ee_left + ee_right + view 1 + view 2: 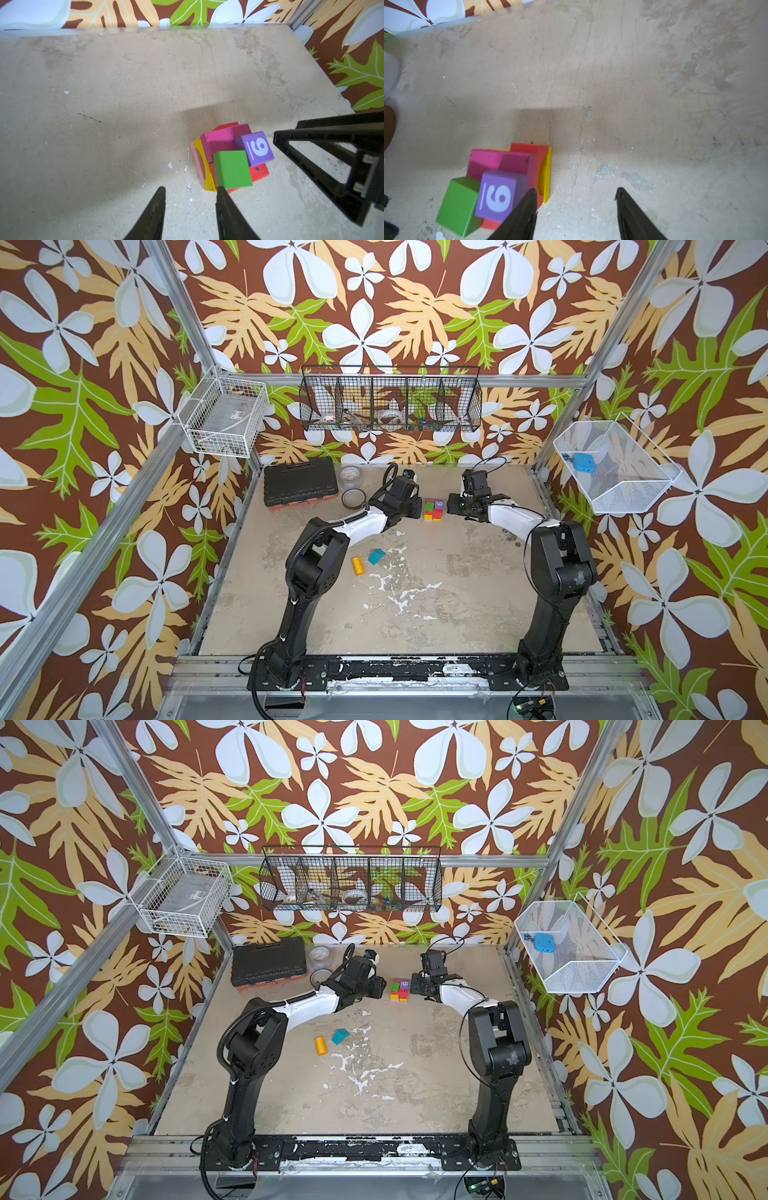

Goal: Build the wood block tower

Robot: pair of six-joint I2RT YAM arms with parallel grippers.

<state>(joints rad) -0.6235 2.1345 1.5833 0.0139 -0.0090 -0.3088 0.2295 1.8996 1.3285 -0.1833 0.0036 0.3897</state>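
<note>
The purple wooden cube (pixel 257 149) carries a white 9; the square wooden block (pixel 231 168) is green, the wooden wedge (pixel 377 556) teal, the rounded wooden block (pixel 358 565) orange.

1. Robotics lab cell: aluminium frame (pixel 182 302), flower-print wall panels (pixel 374 302).
2. Left arm (pixel 316 564) and right arm (pixel 561 564) mounted on a base rail (pixel 395 672); scuffed tabletop (pixel 436 605).
3. Wire basket (pixel 390 400) hangs beyond the left tool (pixel 415 511) and right tool (pixel 451 504).
</note>
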